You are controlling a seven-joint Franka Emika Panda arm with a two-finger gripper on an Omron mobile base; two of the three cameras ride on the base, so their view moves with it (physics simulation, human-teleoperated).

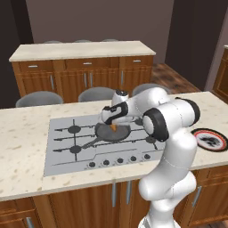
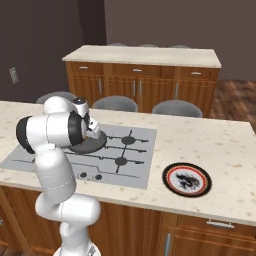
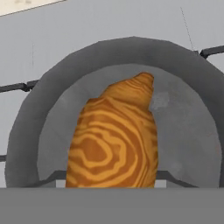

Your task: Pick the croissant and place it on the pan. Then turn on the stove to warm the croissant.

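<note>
My gripper (image 1: 114, 126) clamped on orange-brown swirled croissant (image 3: 114, 144), low over round dark grey frying pan (image 3: 183, 131). Pan sits on silver-grey cooktop w/ black grates (image 1: 67, 147); red-rimmed round plate (image 2: 186, 179) well apart.

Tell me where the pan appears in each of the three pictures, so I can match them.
Left base view: the pan sits at the centre of the stove, under the claw, handle pointing lower left.
Right base view: the pan is left of centre, partly behind the arm.
Hand view: the pan rings the croissant.
Shared landmark: the orange croissant, over the pan in each view.
</note>
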